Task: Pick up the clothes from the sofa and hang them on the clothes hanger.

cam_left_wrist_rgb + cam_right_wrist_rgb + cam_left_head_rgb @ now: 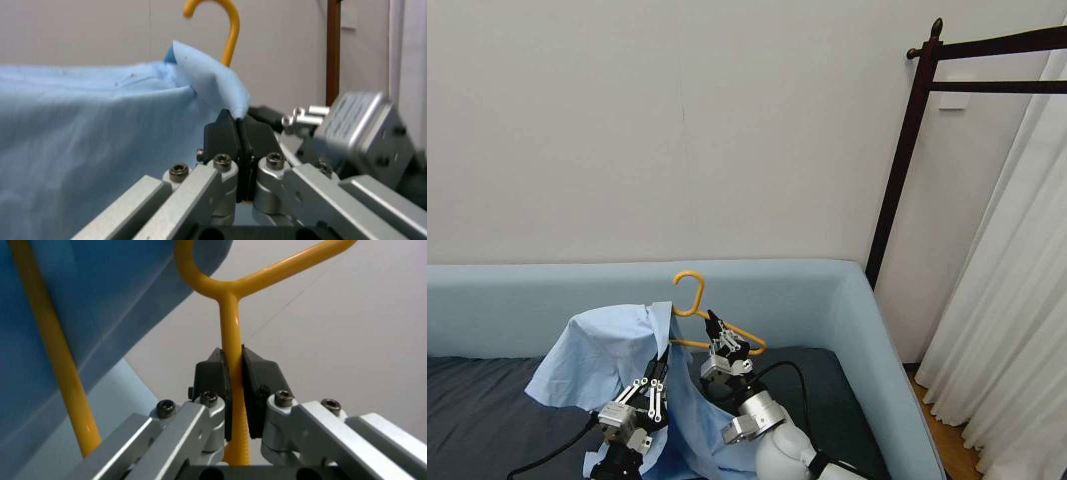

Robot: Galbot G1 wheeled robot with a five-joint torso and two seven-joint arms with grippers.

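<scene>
A light blue shirt (pixel 602 355) is draped over a yellow hanger (pixel 699 293), held up above the sofa seat. My left gripper (pixel 663 352) is shut on the shirt fabric near the collar; the left wrist view shows its black pads (pixel 227 135) pinched on the cloth (pixel 100 130) just below the hanger hook (pixel 232 30). My right gripper (pixel 720 335) is shut on the hanger's bar beside the neck. In the right wrist view the pads (pixel 257 377) clamp the yellow rod (pixel 230 325), with blue cloth (pixel 100 295) alongside.
The pale blue sofa (pixel 847 300) has a dark seat cushion (pixel 477 400). A dark wooden clothes rack (pixel 907 150) stands to the right behind the sofa arm, its top rail high up. White curtains (pixel 1017 300) hang at the far right. A plain wall lies behind.
</scene>
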